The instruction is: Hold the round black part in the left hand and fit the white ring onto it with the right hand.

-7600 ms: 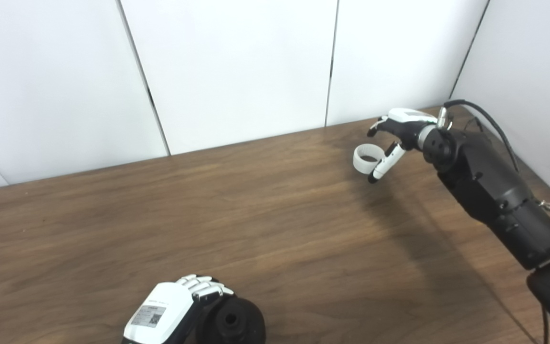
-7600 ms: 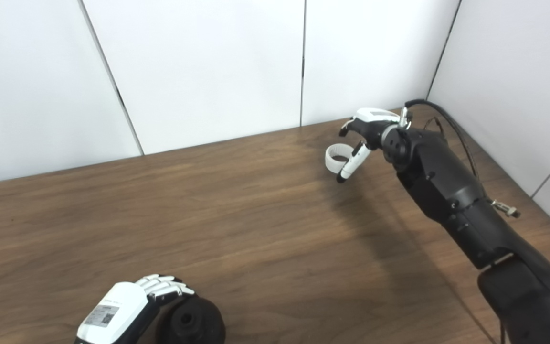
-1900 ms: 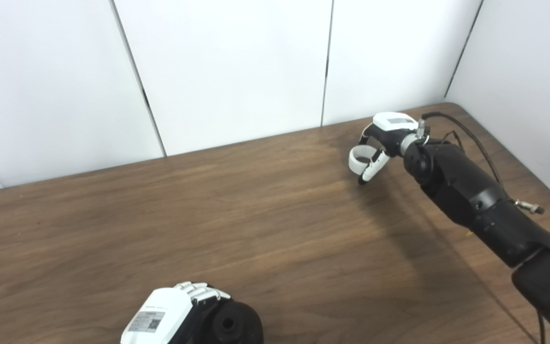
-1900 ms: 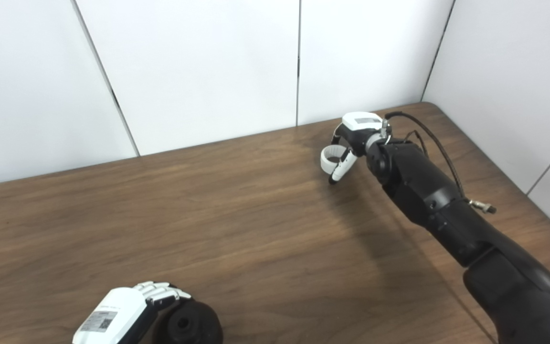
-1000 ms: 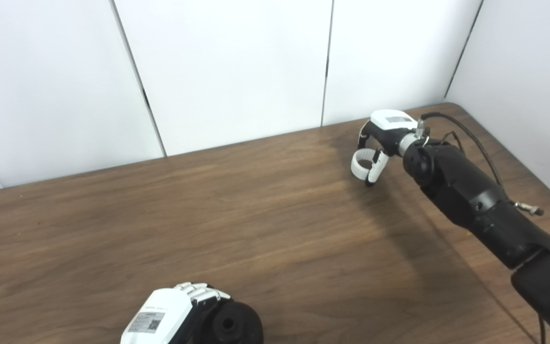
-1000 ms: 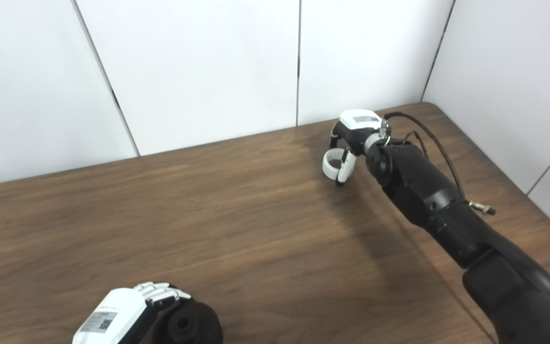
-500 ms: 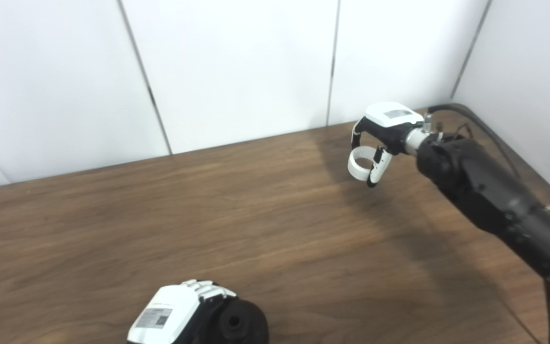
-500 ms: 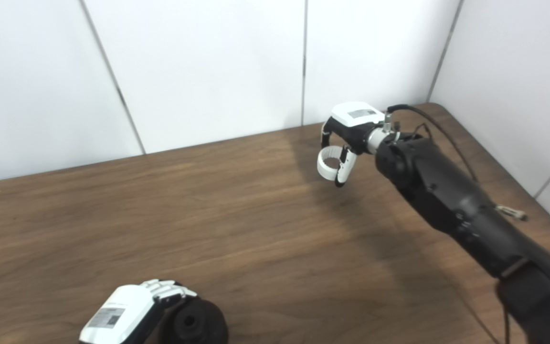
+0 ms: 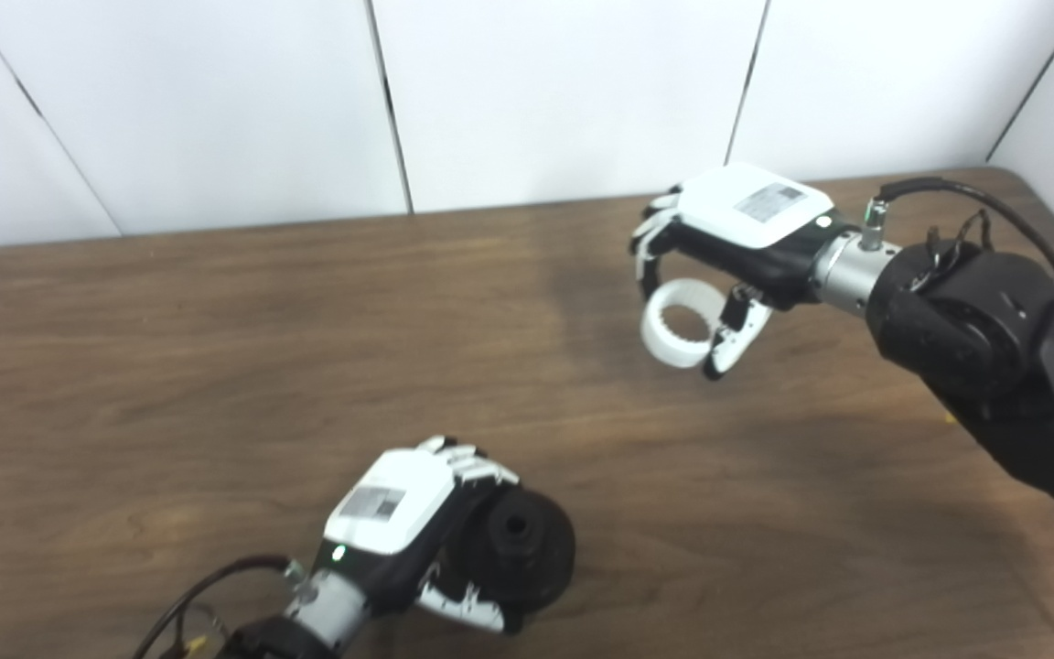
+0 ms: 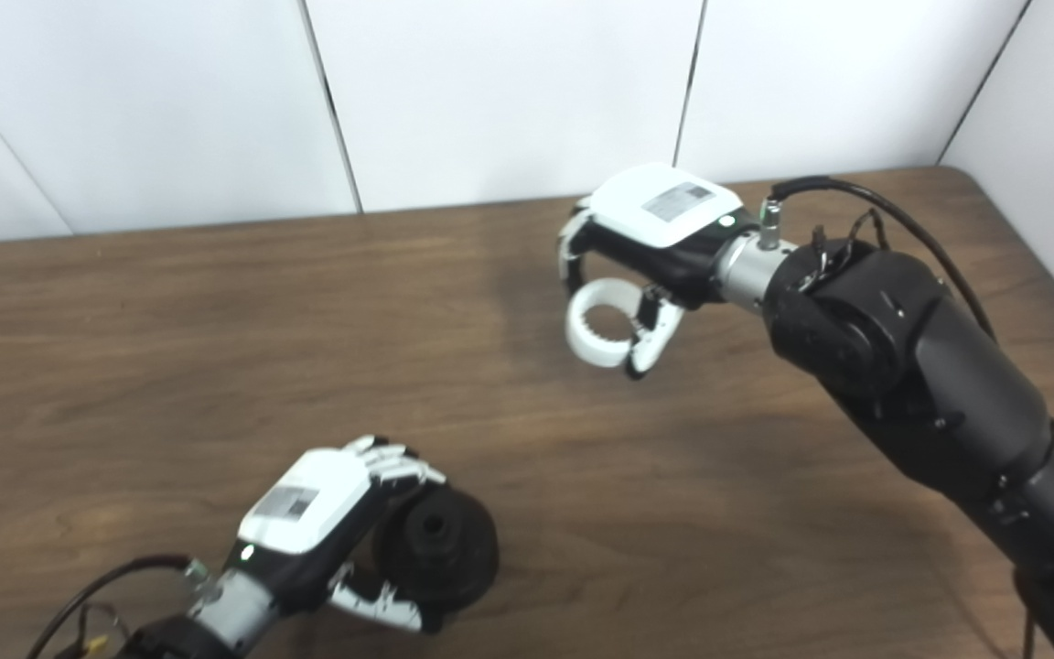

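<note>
The round black part (image 9: 516, 545) is a dark disc with a small centre hole, held near the table's front. My left hand (image 9: 403, 526) is shut on it, fingers over its top and thumb beneath. The white ring (image 9: 679, 323) has a toothed inner edge and hangs above the table at the right. My right hand (image 9: 730, 247) is shut on the ring, palm down, fingers curled over its far side and thumb (image 9: 730, 344) at its near side. The ring is well apart from the black part, up and to the right of it.
The brown wooden table (image 9: 216, 348) runs back to white wall panels (image 9: 536, 82) and a side wall at the right. A black cable (image 9: 975, 197) loops over my right wrist. Thin wires (image 9: 202, 590) trail from my left forearm.
The camera has shifted, tilting down and to the left. My right hand has lifted the white ring and carried it nearer, toward the table's middle. My left hand still holds the black part.
</note>
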Controlling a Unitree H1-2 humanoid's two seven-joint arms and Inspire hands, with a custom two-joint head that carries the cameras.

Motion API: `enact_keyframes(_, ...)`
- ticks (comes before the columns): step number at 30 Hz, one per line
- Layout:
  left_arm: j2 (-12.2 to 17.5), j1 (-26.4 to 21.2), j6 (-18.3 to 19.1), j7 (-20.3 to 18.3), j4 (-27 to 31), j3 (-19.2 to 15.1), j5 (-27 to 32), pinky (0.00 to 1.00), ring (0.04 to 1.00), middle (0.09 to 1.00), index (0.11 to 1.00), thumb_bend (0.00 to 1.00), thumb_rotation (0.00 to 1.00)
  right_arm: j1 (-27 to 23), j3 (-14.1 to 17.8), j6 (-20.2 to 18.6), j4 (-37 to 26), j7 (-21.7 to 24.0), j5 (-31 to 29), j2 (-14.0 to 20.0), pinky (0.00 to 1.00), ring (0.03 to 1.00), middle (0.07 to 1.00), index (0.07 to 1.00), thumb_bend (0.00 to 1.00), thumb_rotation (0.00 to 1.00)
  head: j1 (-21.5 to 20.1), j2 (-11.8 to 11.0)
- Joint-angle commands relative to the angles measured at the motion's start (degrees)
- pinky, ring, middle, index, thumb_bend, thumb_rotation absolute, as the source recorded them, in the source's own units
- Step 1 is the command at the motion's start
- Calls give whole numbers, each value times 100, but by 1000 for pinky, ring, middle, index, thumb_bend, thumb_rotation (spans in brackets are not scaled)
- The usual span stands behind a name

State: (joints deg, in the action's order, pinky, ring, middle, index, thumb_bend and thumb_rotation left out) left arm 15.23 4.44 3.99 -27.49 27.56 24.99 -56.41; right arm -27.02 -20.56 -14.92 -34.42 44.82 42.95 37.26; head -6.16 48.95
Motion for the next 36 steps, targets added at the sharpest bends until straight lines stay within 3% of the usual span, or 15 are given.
enact_keyframes(1,-41,-23,64,-242,-82,123,-265,947,873,789,483,525,55,-80,111,64,-344,112,-40,-29,931,893,797,481,526,139,2,44)
enact_keyframes(8,-213,-88,122,-422,-35,133,-406,952,875,788,482,525,56,159,148,45,-1031,556,-104,-367,928,890,787,481,526,139,141,244)
enact_keyframes(13,-306,-123,137,-463,-28,136,-472,957,877,789,482,525,56,251,100,-36,-1288,909,-87,-578,957,908,799,481,526,139,270,333)
enact_keyframes(19,-399,-133,164,-444,-38,135,-488,969,878,784,481,526,55,416,68,129,-1403,1133,36,-747,935,902,795,481,526,140,339,409)
enact_keyframes(36,-481,-182,167,-414,-88,144,-493,945,871,781,481,526,56,821,42,404,-1208,964,12,-1285,954,926,804,481,526,138,449,480)
